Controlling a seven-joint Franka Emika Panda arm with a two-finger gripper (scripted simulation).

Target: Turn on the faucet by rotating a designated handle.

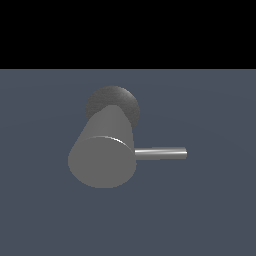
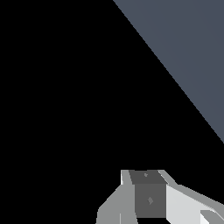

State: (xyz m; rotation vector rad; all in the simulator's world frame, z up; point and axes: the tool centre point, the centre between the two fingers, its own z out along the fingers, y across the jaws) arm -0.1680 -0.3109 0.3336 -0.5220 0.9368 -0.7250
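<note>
Faucet [image 1: 102, 150]: thick matte grey cylinder; shiny handle [image 1: 161, 153] juts toward exterior view's right. Pincer [image 2: 148, 197] state: can't tell.

Hand [image 2: 151, 199] against black, blue-grey floor [image 2: 188, 52]

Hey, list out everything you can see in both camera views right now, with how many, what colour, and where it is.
faucet: one, matte grey thick cylinder, middle of the exterior view, rising toward the camera from its base.
base: one, darker grey round disc, under the cylinder and showing behind its top end in the exterior view.
handle: one, shiny grey thin rod, sticking out of the cylinder's side toward the exterior view's right, untouched.
floor: one, flat blue-grey surface, under the faucet; a wedge of it also shows in the wrist view.
gripper: one, white and grey, seen only in part at the edge of the wrist view; the jaws' state cannot be told. It is absent from the exterior view.
</note>
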